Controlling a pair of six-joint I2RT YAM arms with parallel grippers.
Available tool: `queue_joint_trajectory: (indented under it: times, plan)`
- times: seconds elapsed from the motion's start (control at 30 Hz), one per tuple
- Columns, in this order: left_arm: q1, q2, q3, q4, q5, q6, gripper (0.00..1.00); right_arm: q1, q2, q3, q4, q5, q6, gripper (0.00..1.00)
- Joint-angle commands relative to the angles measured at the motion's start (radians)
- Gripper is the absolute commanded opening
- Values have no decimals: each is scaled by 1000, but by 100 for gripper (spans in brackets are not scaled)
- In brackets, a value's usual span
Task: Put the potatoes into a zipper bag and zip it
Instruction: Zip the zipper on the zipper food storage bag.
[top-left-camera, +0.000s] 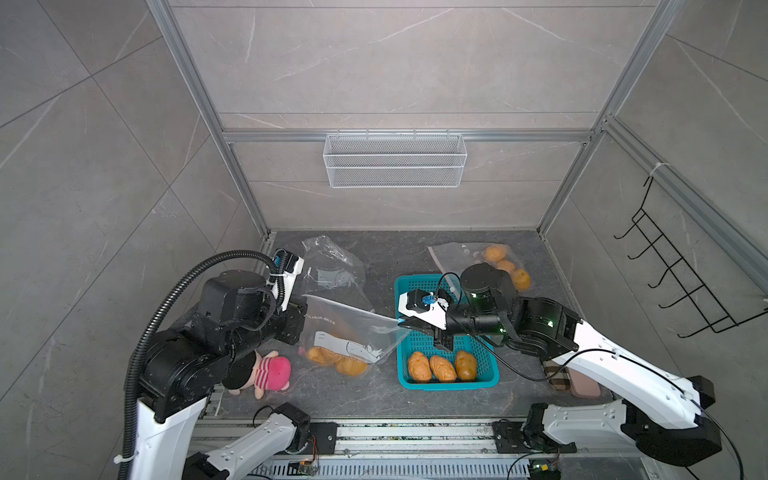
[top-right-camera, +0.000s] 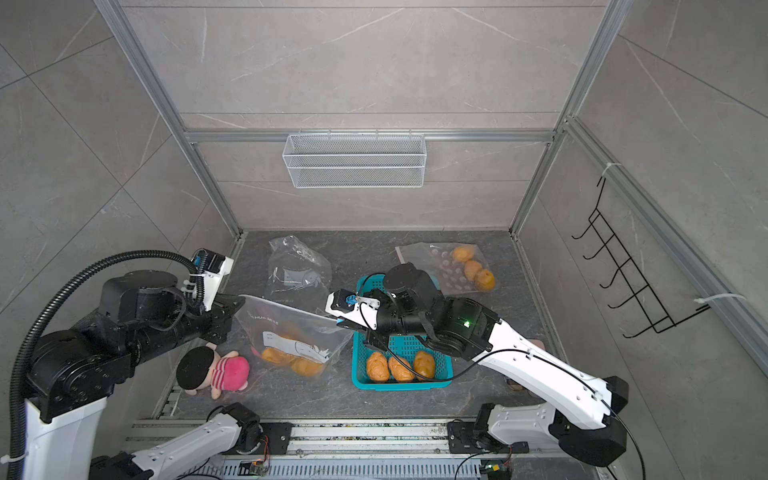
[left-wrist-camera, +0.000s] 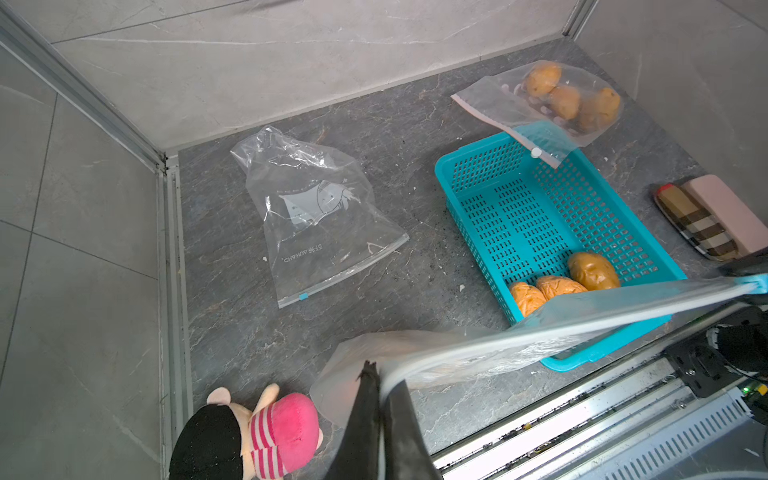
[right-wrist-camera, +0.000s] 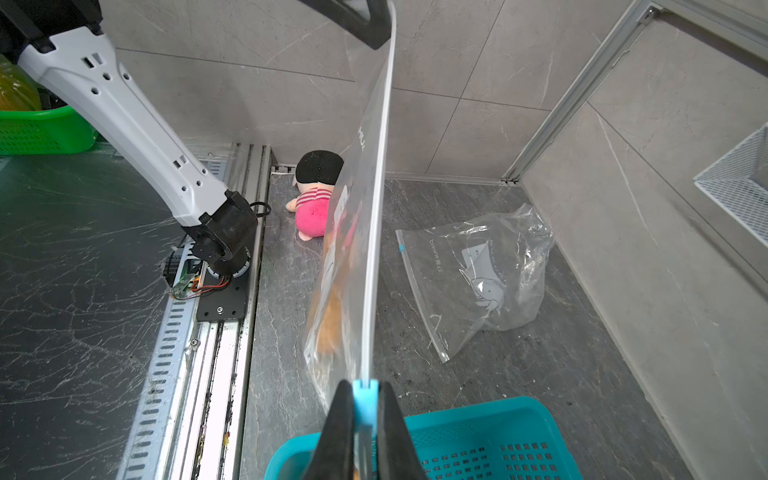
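Note:
A clear zipper bag (top-left-camera: 353, 328) hangs stretched between my two grippers, with potatoes (top-left-camera: 336, 360) in its bottom, clear of the floor. My left gripper (top-left-camera: 305, 312) (left-wrist-camera: 380, 376) is shut on the bag's left top corner. My right gripper (top-left-camera: 401, 322) (right-wrist-camera: 365, 390) is shut on the blue slider (right-wrist-camera: 365, 397) at the right end of the zip strip (left-wrist-camera: 582, 320), above the teal basket (top-left-camera: 490, 376). Three potatoes (top-left-camera: 442, 368) lie in that basket. A second bag (top-left-camera: 461, 253) at the back right holds three more potatoes (top-left-camera: 507, 266).
An empty clear bag (top-left-camera: 332, 266) lies at the back left. A pink plush toy (top-left-camera: 268, 372) lies under my left arm. A plaid pouch (left-wrist-camera: 694, 224) and a pink case (left-wrist-camera: 731, 208) lie right of the basket. A wire basket (top-left-camera: 395, 160) hangs on the back wall, a black hook rack (top-left-camera: 685, 274) on the right wall.

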Motion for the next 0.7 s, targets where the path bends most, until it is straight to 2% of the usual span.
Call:
queue_joint_trajectory:
  times: [0.0,0.07,0.1,0.17,0.4,0.57,0.67]
  plan:
    - [11,-27,-36,96,-67,-27,24,-2,68,61,39,-6,46,0]
    - [10,-43,-58,113,-87,-33,57,-2,116,108,65,-6,53,0]
    - [9,-53,-64,117,-93,-32,66,-1,144,138,81,4,60,0]
    - [9,-70,-72,122,-119,-36,73,-2,200,205,114,36,87,0]
    - [9,-174,-117,155,-226,-50,77,-43,429,529,168,80,130,0]
    - [10,-240,-142,175,-219,-60,78,-140,546,741,185,127,180,0]
    - [10,-281,-183,205,-156,-67,78,-236,584,828,181,147,229,0]
